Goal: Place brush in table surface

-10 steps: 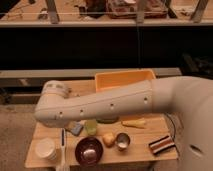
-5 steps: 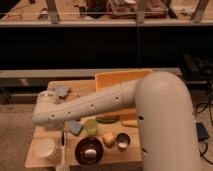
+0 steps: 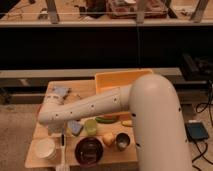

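Camera view: the white arm [image 3: 95, 106] reaches leftward across the bench [image 3: 82, 90]. The tool [image 3: 56, 128] hangs under the arm's far end, low over the left part of the bench. I cannot tell whether it is apart, together or clamped on anything. The brush [image 3: 63, 140] shows as a slim white stick with a short black part just nearer the camera than the tool, between a white cup [image 3: 46, 149] and a dark bowl [image 3: 89, 150]. Whether the tool touches it is unclear. Just right of the tool sit a blue sponge [image 3: 75, 127] and a green cup [image 3: 90, 126]. The yellow tub [image 3: 117, 80] lies well beyond the tool, to its right.
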`<state>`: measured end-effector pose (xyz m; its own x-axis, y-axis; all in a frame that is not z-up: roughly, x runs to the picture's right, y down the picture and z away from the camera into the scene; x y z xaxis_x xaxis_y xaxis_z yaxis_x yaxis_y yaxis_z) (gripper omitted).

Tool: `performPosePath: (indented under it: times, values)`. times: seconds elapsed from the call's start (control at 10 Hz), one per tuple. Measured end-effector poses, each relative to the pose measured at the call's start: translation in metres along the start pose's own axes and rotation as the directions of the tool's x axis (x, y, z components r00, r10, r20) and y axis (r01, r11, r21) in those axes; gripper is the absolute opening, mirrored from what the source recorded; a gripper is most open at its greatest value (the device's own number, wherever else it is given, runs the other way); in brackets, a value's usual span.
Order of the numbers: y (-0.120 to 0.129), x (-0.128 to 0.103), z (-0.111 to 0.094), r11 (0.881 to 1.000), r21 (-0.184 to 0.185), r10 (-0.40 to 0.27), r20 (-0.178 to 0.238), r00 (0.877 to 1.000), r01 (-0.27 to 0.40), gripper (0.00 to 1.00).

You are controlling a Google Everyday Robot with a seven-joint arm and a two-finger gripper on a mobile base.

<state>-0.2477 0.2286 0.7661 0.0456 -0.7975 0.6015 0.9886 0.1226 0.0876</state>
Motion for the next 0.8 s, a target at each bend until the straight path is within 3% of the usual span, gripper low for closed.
performPosePath:
  times: [0.3,0.8]
  values:
    - [0.002,-0.01,0.008,1.0,-0.003,0.017,0.022,1.0,-0.017,0.65]
    - [0.001,0.001,0.031,0.999,0.005,0.047,0.006,0.999,-0.047,0.65]
